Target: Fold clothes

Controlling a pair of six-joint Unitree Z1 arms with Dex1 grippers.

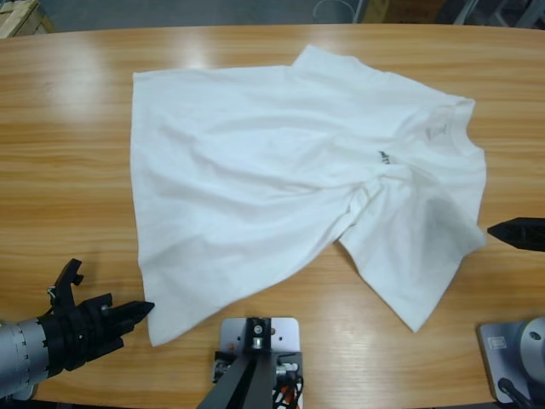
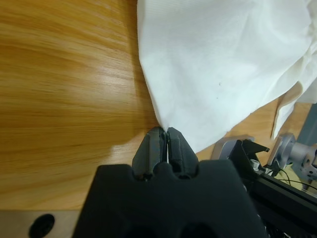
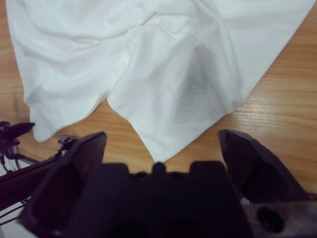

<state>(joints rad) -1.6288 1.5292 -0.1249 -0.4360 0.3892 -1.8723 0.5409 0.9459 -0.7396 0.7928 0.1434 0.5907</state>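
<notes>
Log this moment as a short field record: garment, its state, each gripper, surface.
garment: white T-shirt, small dark chest print
state: spread out, wrinkled, unfolded; collar toward the high view's right
left gripper: jaws together at the shirt's bottom corner; grasp not confirmed
right gripper: open, pointed at a sleeve, not touching
surface: wooden table

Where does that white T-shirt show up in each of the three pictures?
High view: the T-shirt lies spread across the middle of the table.
Left wrist view: upper right, its corner at the shut left claw.
Right wrist view: fills the upper part, sleeve tip lowest.
Shared landmark: that sleeve.
</notes>
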